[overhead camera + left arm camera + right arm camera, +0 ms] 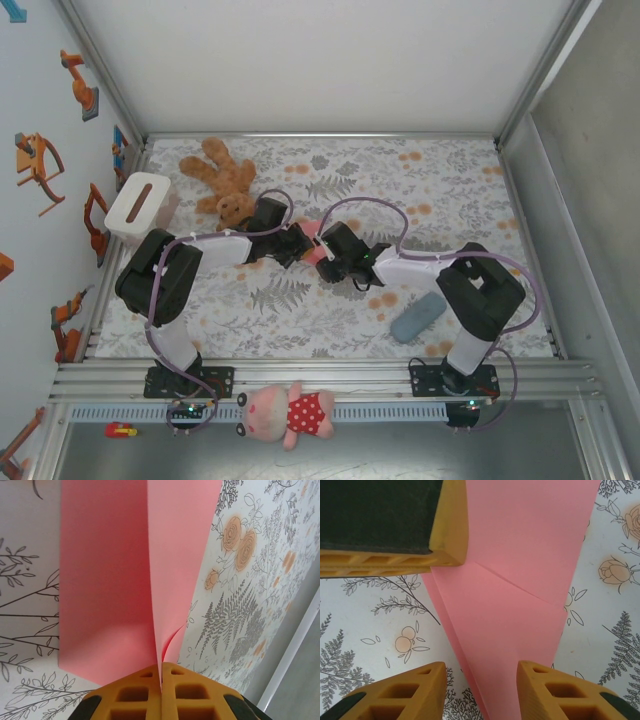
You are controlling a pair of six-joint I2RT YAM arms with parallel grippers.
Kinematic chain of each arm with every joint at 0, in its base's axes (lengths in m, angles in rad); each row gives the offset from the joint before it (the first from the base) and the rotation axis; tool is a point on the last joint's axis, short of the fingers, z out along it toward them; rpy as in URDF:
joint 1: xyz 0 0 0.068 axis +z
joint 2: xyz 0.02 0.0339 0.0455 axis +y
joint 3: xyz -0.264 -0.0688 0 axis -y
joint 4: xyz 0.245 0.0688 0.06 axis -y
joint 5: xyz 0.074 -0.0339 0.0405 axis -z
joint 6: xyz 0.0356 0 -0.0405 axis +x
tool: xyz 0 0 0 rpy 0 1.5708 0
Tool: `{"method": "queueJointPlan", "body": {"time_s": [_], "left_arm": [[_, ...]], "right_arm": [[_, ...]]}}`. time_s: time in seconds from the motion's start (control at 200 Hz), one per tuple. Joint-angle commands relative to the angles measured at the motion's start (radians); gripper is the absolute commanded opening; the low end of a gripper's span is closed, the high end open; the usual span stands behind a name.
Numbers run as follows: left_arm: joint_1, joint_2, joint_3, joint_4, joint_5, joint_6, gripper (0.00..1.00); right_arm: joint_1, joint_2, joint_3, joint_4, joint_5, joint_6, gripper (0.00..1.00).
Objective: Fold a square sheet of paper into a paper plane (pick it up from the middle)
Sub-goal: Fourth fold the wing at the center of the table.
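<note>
The pink paper (pixel 110 580) is found at the middle of the worktop (pixel 450 190), folded along a centre crease. Its edge is pinched in the clenched left claw (pixel 161 677). The right claw (pixel 479 669) is released, its fingers spread to either side of the paper's narrowing end; contact there cannot be told. Part of the paper is covered by a finger (pixel 447 525) of the left claw. A teddy bear (pixel 222 180) lies near the far edge, just behind the left arm, and a white box (pixel 140 205) is set at the left edge. A grey-blue pouch (pixel 418 316) lies beside the right arm. A pink pig toy (pixel 290 412) is laid on the rail at the near edge.
</note>
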Motion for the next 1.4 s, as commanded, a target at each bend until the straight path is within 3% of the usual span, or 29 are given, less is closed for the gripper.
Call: {"method": "queueJointPlan", "body": {"time_s": [0.0,0.736,1.112,1.397], "left_arm": [[-0.006,-0.010,0.026,-0.037,0.017,0.019,0.05],[-0.005,-0.020,0.023,-0.049,0.019,0.013,0.05],[-0.004,-0.026,0.026,-0.050,0.020,0.013,0.09],[-0.005,-0.018,0.024,-0.050,0.021,0.012,0.09]], "right_arm": [[0.009,0.016,-0.003,0.043,0.027,-0.034,0.39],[0.010,0.030,-0.072,0.108,0.065,-0.072,0.32],[0.010,0.038,-0.066,0.111,0.049,-0.074,0.22],[0.010,0.032,-0.063,0.120,0.021,-0.054,0.22]]}}
